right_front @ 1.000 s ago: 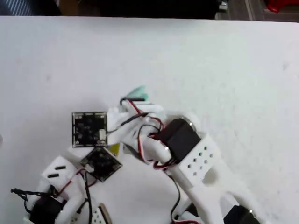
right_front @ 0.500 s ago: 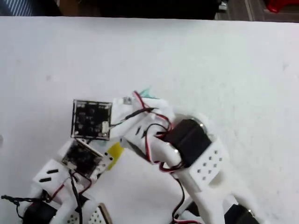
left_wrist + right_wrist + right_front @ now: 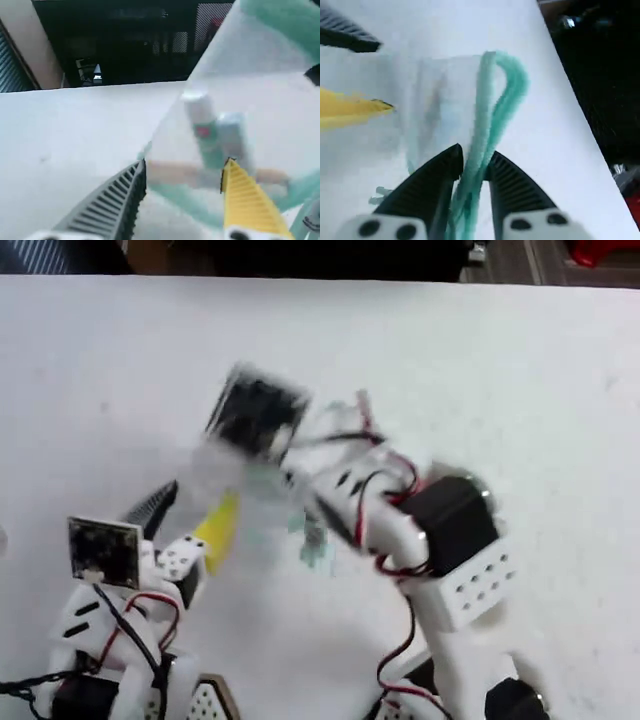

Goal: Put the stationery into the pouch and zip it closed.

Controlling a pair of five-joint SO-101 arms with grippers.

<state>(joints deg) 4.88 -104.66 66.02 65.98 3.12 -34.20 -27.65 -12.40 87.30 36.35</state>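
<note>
A white table [image 3: 480, 350] lies beneath the left gripper [image 3: 200, 495] and the right gripper [image 3: 474, 155] and runs on well ahead of both. Past its far edge, ahead of the left gripper, a dark room holds a beige panel [image 3: 20, 45], slatted blinds [image 3: 9, 70] and a mesh grille [image 3: 212, 20]. Far ahead and to the right of the right gripper, off the table, sit a small metal fitting [image 3: 567, 22] and a red object [image 3: 603, 250]. A striped thing [image 3: 35, 255] shows far ahead and left of the left gripper.
</note>
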